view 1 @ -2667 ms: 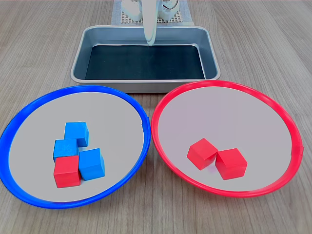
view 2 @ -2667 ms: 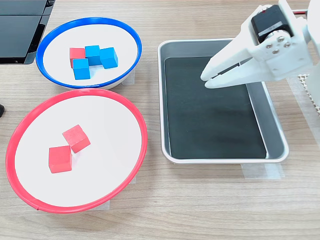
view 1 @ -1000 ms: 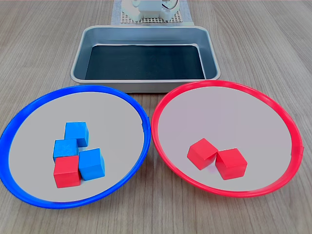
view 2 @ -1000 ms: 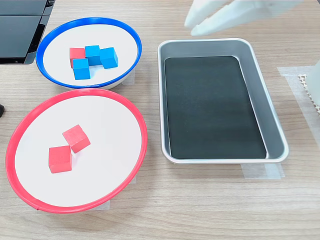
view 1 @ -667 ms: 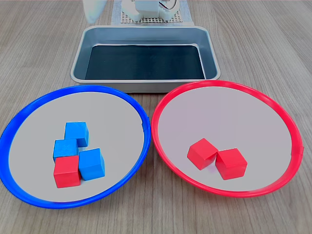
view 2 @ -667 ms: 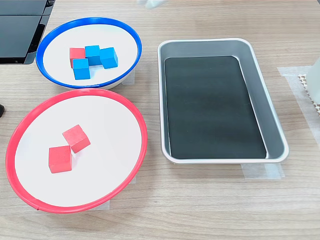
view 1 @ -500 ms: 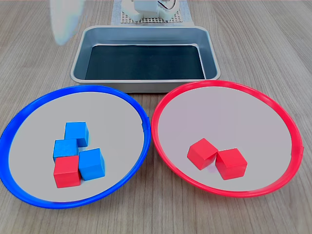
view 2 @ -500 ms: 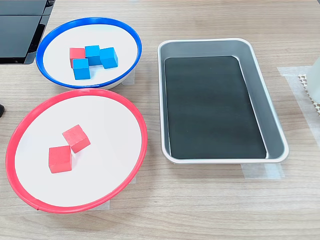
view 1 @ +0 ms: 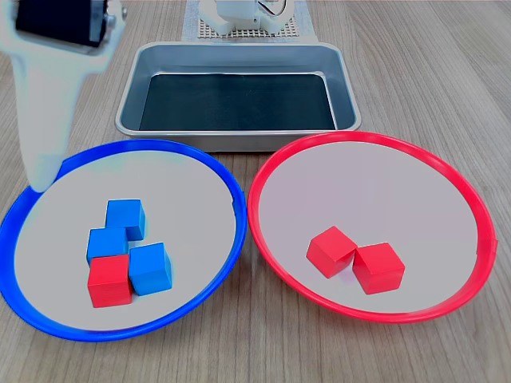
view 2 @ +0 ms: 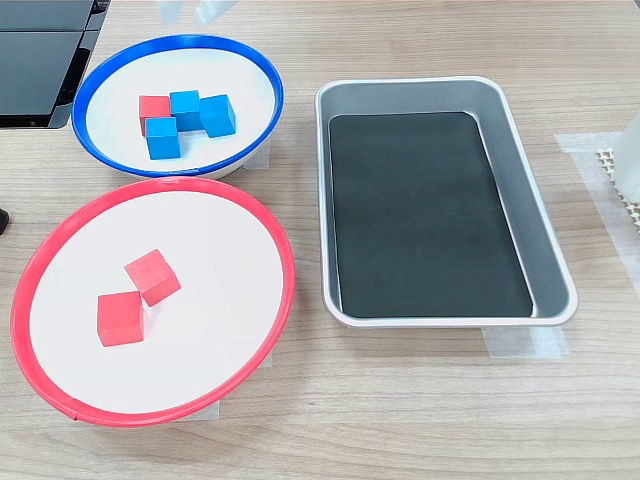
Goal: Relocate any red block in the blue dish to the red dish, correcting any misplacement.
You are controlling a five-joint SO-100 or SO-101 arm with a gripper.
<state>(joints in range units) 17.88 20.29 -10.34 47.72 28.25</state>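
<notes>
In the first exterior view: tray [view 1: 237, 57] behind; blue dish [view 1: 48, 323] left; red dish [view 1: 447, 171] right, touching rims.

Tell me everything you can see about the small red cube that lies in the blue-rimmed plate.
The small red cube is plain, bright red and matte, with sharp edges and no markings visible. It sits flat and upright on the pale inside of the round blue-rimmed plate, at the near end of a tight cluster in the first exterior view. It appears to touch two of the three blue cubes beside it. The white gripper hangs above the plate's far rim, well away from the cube.
</notes>
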